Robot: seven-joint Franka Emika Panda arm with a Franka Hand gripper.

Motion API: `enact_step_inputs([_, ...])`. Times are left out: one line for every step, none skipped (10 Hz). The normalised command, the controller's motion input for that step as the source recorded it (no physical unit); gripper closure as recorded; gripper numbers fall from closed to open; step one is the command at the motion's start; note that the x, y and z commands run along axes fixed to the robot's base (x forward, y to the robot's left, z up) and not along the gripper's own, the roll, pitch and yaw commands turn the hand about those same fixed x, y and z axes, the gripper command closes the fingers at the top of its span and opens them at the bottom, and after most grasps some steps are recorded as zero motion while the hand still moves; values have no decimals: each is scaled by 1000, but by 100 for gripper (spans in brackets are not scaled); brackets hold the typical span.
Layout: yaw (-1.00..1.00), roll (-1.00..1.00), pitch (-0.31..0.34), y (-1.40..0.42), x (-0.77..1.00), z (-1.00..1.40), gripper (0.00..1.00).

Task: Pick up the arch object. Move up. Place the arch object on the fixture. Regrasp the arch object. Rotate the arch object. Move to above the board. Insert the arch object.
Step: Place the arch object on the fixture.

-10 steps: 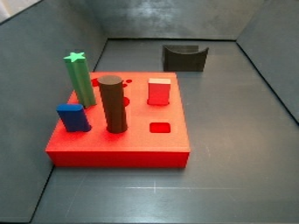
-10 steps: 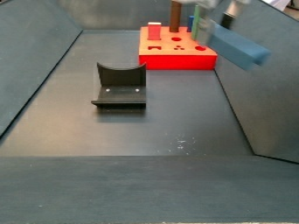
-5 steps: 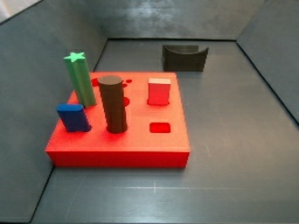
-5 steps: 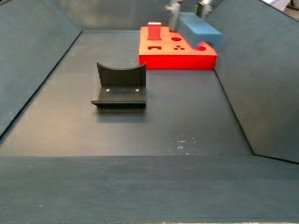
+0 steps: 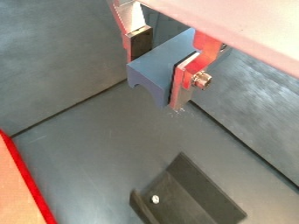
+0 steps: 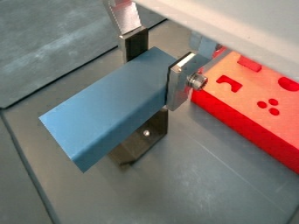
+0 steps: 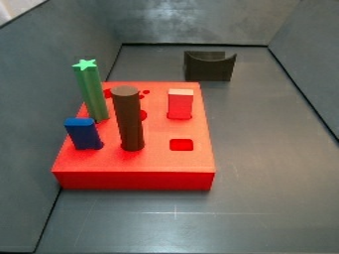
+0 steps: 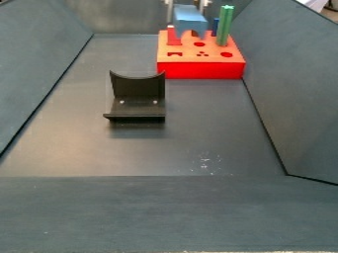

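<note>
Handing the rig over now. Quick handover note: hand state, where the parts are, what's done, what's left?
Hand: shut on the arch object, carried in the air, seen in both wrist views and in one side view.
Fixture: bare on the floor, nothing resting in it.
Board: on the floor, green star peg, brown peg, blue peg and red peg standing in it.
Done: pickup.
Left: insert the arch into the board; whether the fixture regrasp happened cannot be told.

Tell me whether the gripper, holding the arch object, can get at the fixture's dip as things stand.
Probably yes. The gripper, shut on the arch object, hangs above the floor, and the fixture stands alone with nothing over its dip, apart from the board.
</note>
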Motion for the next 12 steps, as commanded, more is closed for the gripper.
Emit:
enact_step_inputs([-9, 54, 175, -180, 1000, 52, 100])
enact_step_inputs([11, 48, 166, -164, 1000, 46, 100])
enact_step_inputs([22, 42, 161, -147, 1000, 42, 100])
enact_step_inputs([-70, -1000, 18, -110, 1000, -303, 100])
enact_step_inputs([-74, -1000, 19, -71, 1000, -318, 100])
enact_step_inputs([-85, -1000, 13, 3, 951, -202, 100])
enact_step_inputs([-86, -1000, 13, 8, 898, -145, 100])
enact_step_inputs([-88, -1000, 30, 17, 769, -75, 100])
enact_step_inputs([-90, -1000, 49, 28, 680, -44, 100])
enact_step_inputs([-94, -1000, 63, 37, 608, -24, 100])
enact_step_inputs([-101, -1000, 75, 39, 517, -29, 100])
enact_step_inputs([-107, -1000, 85, 42, 453, -25, 100])
